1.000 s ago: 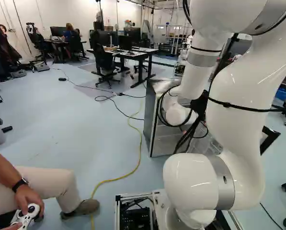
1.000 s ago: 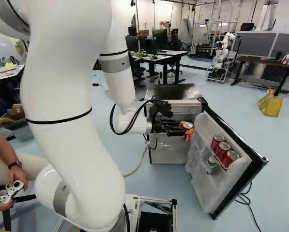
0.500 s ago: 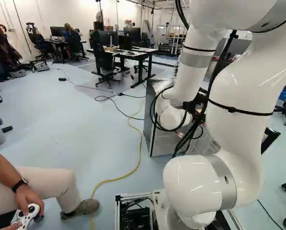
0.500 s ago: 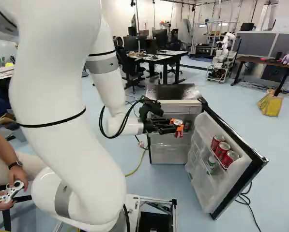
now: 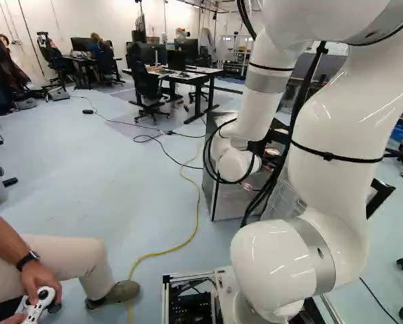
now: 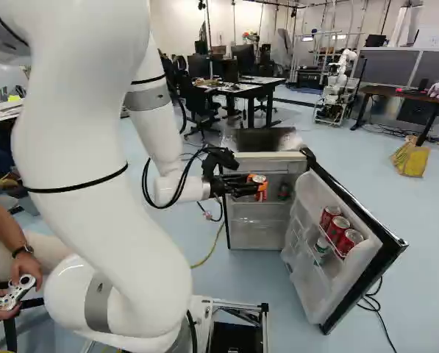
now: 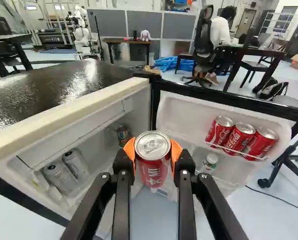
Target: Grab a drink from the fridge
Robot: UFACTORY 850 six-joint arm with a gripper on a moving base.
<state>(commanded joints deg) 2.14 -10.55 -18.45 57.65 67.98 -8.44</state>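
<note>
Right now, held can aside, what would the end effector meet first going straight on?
Probably the inner side of the open fridge door, near its hinged edge, with the red can in the end effector touching first; depth there is unclear.

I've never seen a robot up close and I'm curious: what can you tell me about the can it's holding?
The can is red with pale lettering and a silvery lid, metal by its shine. Its pull tab lies flat; it looks unopened. It is roughly upright in the end effector, orange pads touching both sides, at the open fridge. Its underside is hidden.
</note>
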